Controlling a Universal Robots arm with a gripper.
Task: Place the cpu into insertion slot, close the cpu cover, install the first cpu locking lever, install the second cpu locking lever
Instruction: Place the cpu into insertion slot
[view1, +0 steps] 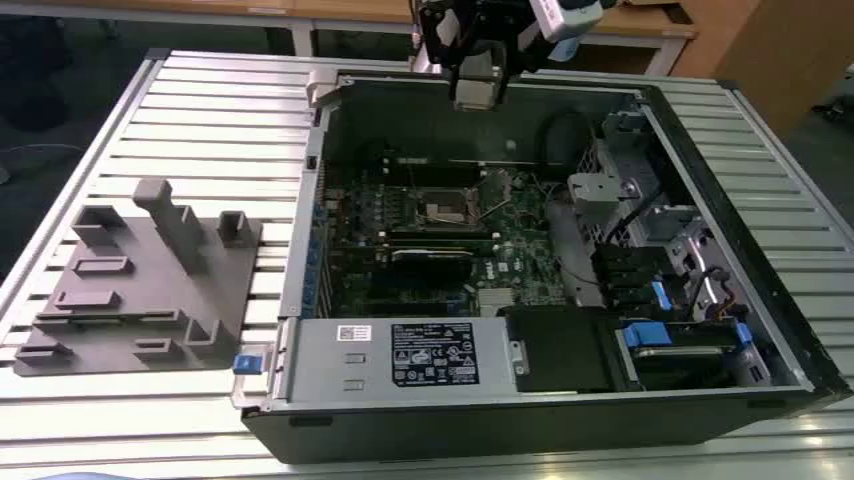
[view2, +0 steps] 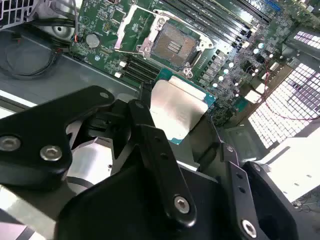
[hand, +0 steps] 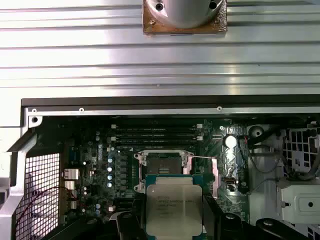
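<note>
The cpu (hand: 174, 207) hangs well above the insertion slot (hand: 164, 164), its grey metal top facing away from the slot and its edges square to it. The gripper (hand: 174, 224) is clamped on two opposite sides of the chip.

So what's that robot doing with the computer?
The robot's hand is holding the cpu, a flat grey chip, up above the open computer case. Down on the green board, the insertion slot is bare, with no chip in it yet. So right now the chip is in the air over the board, not put in.
</note>
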